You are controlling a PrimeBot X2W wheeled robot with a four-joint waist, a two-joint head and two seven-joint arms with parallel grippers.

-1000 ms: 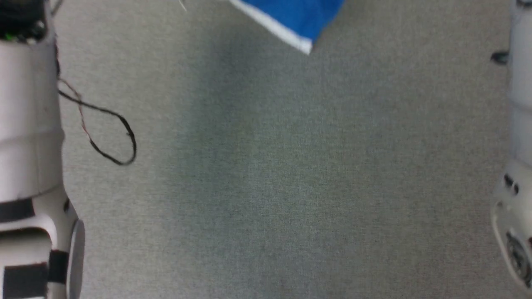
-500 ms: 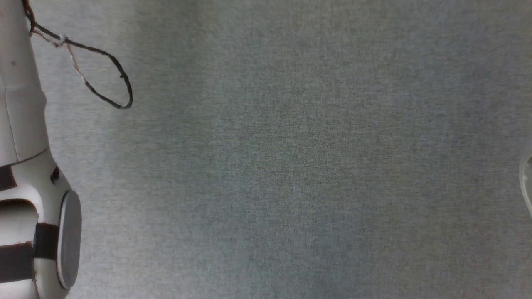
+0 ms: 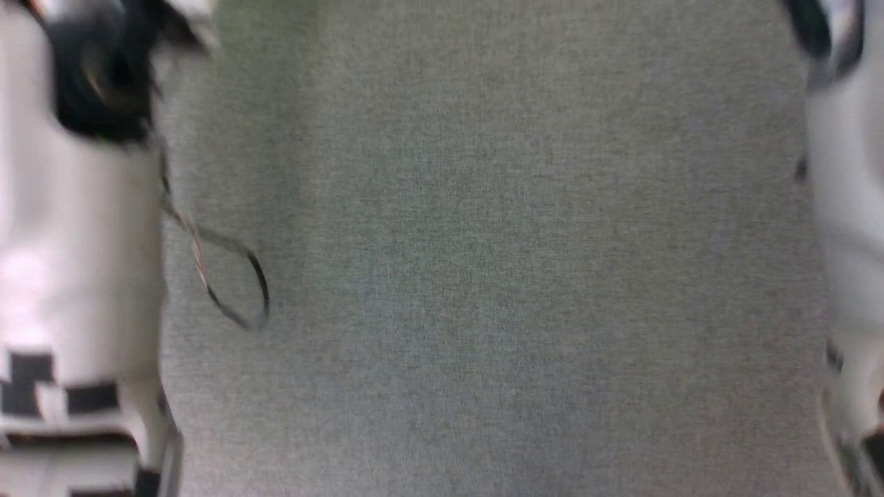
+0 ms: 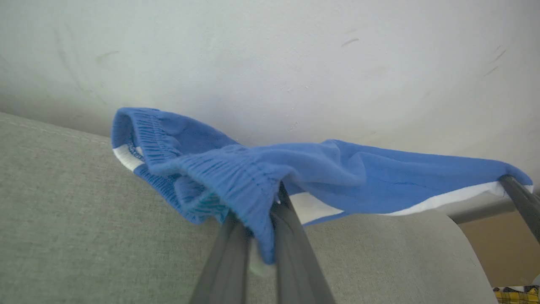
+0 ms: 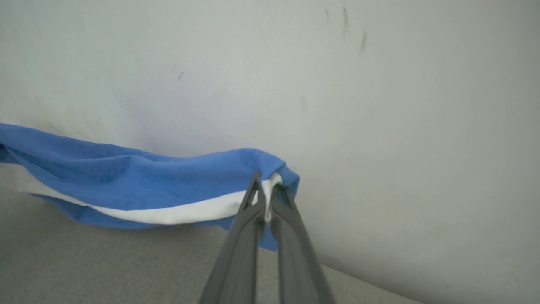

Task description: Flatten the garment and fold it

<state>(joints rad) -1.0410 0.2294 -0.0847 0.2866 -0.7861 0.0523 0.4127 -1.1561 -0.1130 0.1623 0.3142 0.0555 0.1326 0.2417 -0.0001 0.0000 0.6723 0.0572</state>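
head: down onto grey surface (image 3: 483, 276) | wrists: low, close, share garment (image 4: 358, 177)

My dark grey fingers (image 4: 291, 253) against bright blue shorts (image 4: 371, 177) banded with a white side stripe (image 5: 177, 213); a speckled grey woven surface (image 3: 483, 276), a scuffed off-white wall (image 4: 270, 50) and a yellow plaid scrap (image 4: 517, 294) surround them.

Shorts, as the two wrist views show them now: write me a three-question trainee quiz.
1. True or false: the left claw is shut on the gathered waistband of the shorts.
2. The right claw grips: A) the plain blue middle; B) a corner by the stripe; C) nothing.
3. Fill in: the stripe along the shorts' edge is ____.

Key: 1 true; 2 B; 3 white.
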